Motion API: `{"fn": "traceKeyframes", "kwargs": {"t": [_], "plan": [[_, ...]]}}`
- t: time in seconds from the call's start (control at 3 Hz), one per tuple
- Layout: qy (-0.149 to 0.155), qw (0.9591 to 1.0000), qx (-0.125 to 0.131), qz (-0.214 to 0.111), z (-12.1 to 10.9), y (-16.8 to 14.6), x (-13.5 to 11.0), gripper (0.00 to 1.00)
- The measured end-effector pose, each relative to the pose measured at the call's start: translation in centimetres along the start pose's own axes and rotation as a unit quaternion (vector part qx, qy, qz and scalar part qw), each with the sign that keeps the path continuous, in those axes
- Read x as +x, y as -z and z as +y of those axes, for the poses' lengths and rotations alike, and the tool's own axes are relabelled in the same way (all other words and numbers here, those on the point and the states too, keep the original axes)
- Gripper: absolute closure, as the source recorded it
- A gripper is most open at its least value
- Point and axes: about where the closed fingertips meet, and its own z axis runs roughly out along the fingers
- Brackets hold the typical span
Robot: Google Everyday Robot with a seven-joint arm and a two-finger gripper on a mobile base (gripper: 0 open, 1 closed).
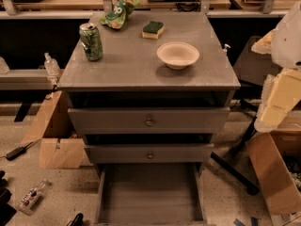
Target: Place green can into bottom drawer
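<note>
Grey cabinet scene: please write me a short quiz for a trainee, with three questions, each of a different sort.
1. True or false: the green can stands upright on the cabinet top, toward the left side of the picture.
2. Which drawer is pulled out far enough to show its floor? A) the top one B) the middle one C) the bottom drawer
3. Fill in the missing word: the gripper is at the ____ edge of the picture, apart from the can.

Key: 1 true; 2 C; 3 right.
</note>
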Motion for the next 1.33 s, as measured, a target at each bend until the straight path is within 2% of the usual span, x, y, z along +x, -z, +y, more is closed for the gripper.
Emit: {"fn": "traceKeyframes", "kwargs": {"t": [0.33,0.67,1.0,1.33], "plan": [[0.000,1.0000,0.000,0.000,0.0,0.0,0.0,0.00],[-0.010,0.9987,0.012,-0.049,-1.8,-1.2,-1.4,0.00],[-0.029,0.9882,0.029,-0.147,-4.9,-3.6,-4.2,0.00],[-0.045,0.9663,0.050,-0.248,-7.6,-4.9,-7.6,0.00]]}}
